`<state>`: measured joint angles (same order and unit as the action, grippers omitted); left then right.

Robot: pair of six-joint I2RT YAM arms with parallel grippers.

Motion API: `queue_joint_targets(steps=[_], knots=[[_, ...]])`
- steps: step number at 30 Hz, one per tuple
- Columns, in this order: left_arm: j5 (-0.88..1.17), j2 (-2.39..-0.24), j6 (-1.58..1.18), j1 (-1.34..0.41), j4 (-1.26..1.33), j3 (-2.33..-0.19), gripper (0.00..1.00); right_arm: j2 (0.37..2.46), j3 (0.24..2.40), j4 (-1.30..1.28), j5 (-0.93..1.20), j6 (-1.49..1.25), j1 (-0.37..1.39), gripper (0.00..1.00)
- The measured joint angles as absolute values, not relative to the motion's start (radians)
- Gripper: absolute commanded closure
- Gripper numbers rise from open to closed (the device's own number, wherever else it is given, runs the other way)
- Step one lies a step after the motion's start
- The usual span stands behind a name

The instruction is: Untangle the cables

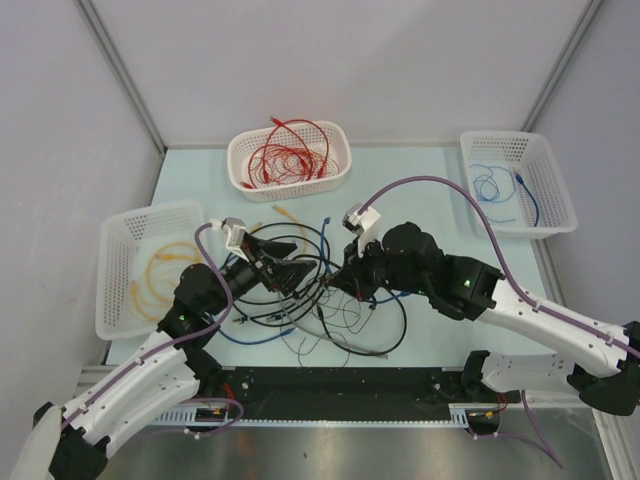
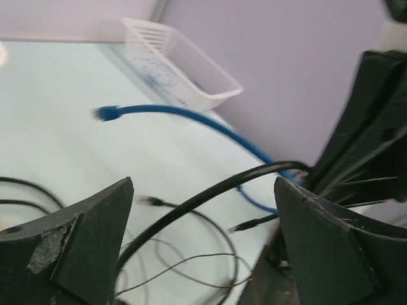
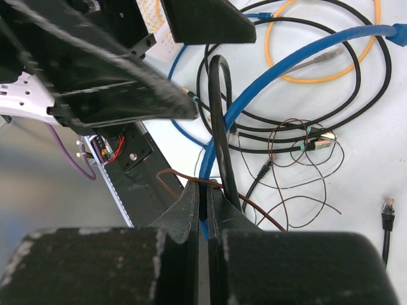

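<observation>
The left fingers (image 2: 95, 235) stand wide apart, a black cable (image 2: 210, 194) passing between them; the right fingers (image 3: 179, 221) are clamped on a blue cable (image 3: 286, 63).

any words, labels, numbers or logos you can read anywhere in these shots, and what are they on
No readable text in any view.
Red-cable basket, yellow-cable basket, blue-cable basket: plain white mesh, no label or print visible.
Cables: any marking on the jackets or plugs is too small or blurred to read.
</observation>
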<state>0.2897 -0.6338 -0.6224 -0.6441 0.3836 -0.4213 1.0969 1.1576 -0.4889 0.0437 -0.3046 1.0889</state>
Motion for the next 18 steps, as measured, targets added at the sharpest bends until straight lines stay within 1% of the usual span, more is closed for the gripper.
queue_joint_targets(steps=[5,8,9,10,11,12,13,18], knots=[[0.197,-0.603,-0.458,-0.644,0.261,-0.441,0.14,1.076,1.158,-0.487,0.044,-0.305,1.089,1.0],[0.175,-0.603,-0.408,-0.644,0.244,-0.441,0.26,1.074,1.158,-0.48,0.051,-0.305,1.089,1.0],[0.171,-0.611,-0.398,-0.644,0.245,-0.441,0.4,1.074,1.158,-0.478,0.053,-0.305,1.089,1.0],[0.168,-0.62,-0.391,-0.644,0.249,-0.441,0.48,1.074,1.158,-0.477,0.057,-0.306,1.089,1.0],[0.168,-0.63,-0.386,-0.644,0.255,-0.441,0.74,1.074,1.158,-0.474,0.06,-0.306,1.089,1.0],[0.169,-0.643,-0.382,-0.644,0.265,-0.441,0.9,1.074,1.158,-0.472,0.063,-0.307,1.089,1.0],[0.171,-0.659,-0.382,-0.644,0.277,-0.441,1.0,1.074,1.158,-0.472,0.065,-0.307,1.089,1.0],[0.157,-0.751,-0.373,-0.646,0.263,-0.479,1.0,1.075,1.158,-0.465,0.079,-0.31,1.089,1.0]])
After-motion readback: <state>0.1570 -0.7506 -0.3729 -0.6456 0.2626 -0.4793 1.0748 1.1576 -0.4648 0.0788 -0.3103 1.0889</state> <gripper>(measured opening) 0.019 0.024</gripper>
